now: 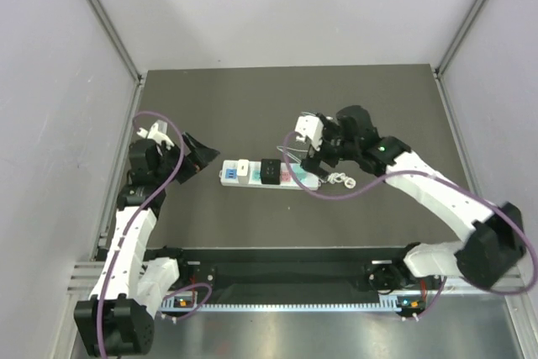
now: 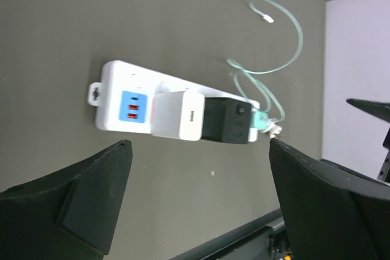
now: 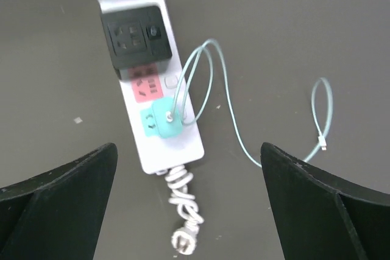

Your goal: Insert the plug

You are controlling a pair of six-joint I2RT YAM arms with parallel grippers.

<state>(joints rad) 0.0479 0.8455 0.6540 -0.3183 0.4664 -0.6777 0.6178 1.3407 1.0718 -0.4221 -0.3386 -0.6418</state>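
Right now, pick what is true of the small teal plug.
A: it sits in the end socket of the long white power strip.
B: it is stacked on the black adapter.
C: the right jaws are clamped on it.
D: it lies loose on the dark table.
A: the small teal plug is seated in the end socket of the long white power strip.

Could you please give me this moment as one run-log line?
plug: teal, looks seated at strip end | left gripper: open, empty | right gripper: open, empty

Lab test cell; white wall panels (image 1: 42,124); alu frame (image 1: 102,14); dark tabletop (image 1: 252,107)
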